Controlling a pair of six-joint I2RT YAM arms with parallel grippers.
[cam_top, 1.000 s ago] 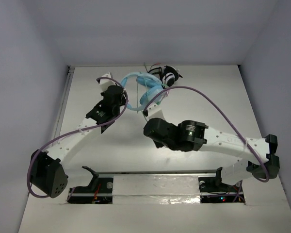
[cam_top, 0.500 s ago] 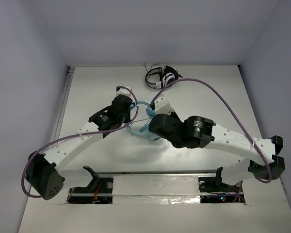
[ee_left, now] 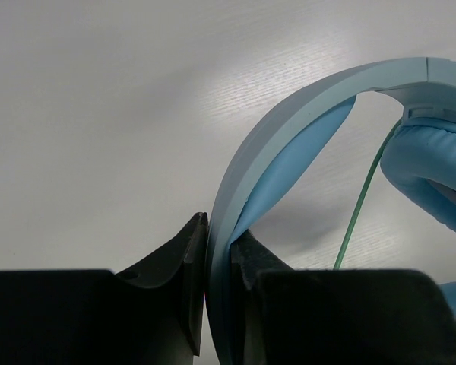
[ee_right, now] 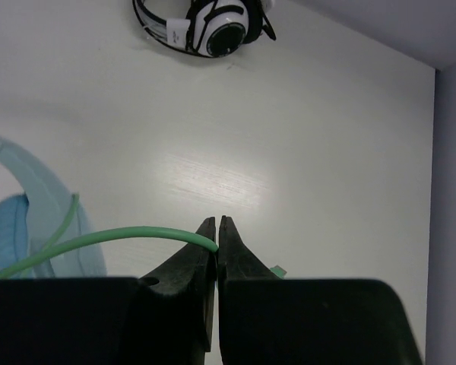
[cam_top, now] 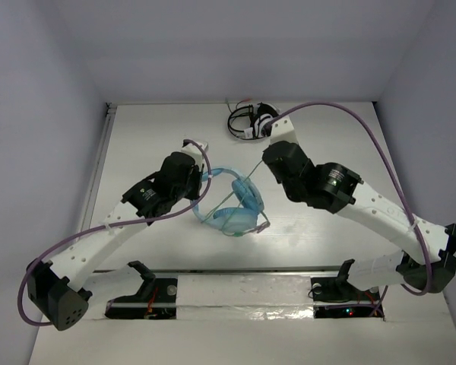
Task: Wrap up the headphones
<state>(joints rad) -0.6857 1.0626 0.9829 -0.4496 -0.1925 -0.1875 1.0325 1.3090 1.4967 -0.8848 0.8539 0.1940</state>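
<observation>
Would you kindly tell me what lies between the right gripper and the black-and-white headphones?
Only bare table separates the right gripper from the black-and-white headphones; the right wrist view shows it.

We found the table (cam_top: 129, 137) brightly and evenly lit from overhead, with a soft glare patch on it in each wrist view. The shadow under the headphones (ee_left: 289, 129) was faint and diffuse. The left gripper (ee_left: 219, 228) and right gripper (ee_right: 216, 222) rendered as near-black shapes with little detail. The overhead view was sharp.
</observation>
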